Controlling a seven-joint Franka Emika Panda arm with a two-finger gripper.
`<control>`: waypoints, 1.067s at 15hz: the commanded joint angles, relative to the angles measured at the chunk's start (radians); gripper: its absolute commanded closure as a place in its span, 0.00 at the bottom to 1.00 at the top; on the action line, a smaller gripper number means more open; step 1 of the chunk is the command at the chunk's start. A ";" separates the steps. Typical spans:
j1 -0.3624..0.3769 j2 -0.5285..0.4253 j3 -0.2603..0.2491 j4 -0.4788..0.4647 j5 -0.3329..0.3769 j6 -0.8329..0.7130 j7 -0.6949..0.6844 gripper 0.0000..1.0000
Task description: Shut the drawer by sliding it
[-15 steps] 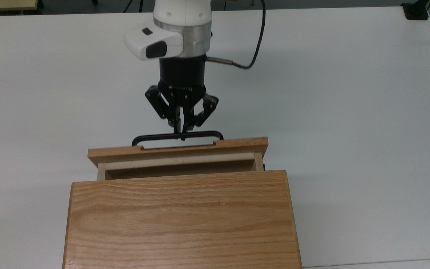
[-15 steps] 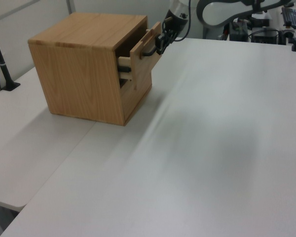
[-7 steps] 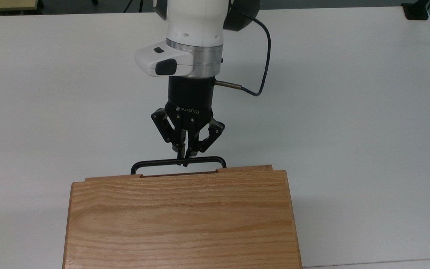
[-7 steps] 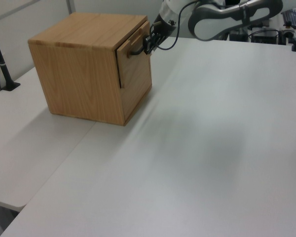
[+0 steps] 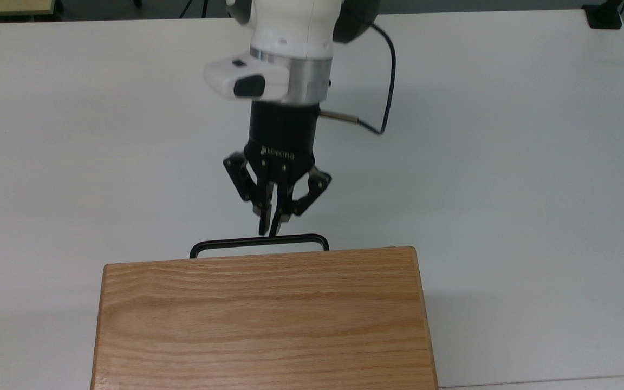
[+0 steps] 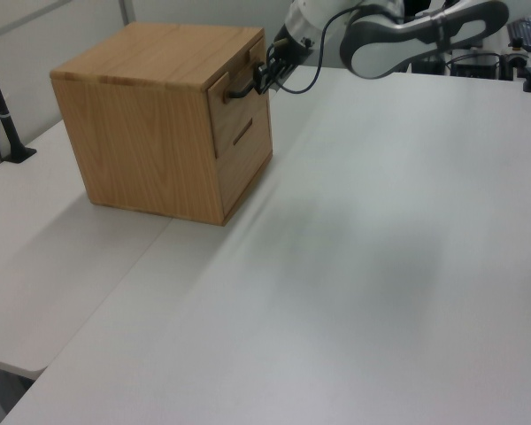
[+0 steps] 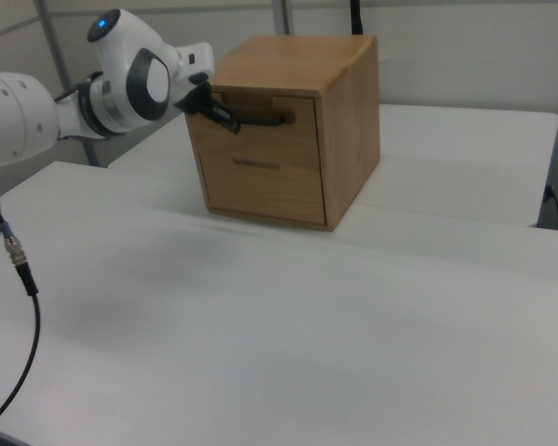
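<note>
drawer point(image 7: 260, 116) sits pushed flush into the top of the oak cabinet point(image 5: 263, 319), low centre in the top view, only its thin black bar handle point(image 5: 259, 242) jutting out; gripper point(image 5: 270, 232) fingers pinched nearly together, tips at the handle, on the smooth white table point(image 5: 507, 162)

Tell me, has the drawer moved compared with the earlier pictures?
Yes. The drawer slid into the cabinet; in the top view its front panel no longer sticks out past the cabinet's top edge, leaving just the handle visible.
</note>
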 commanded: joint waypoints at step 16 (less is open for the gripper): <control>-0.084 -0.541 0.063 -0.332 0.337 -0.809 -0.216 0.09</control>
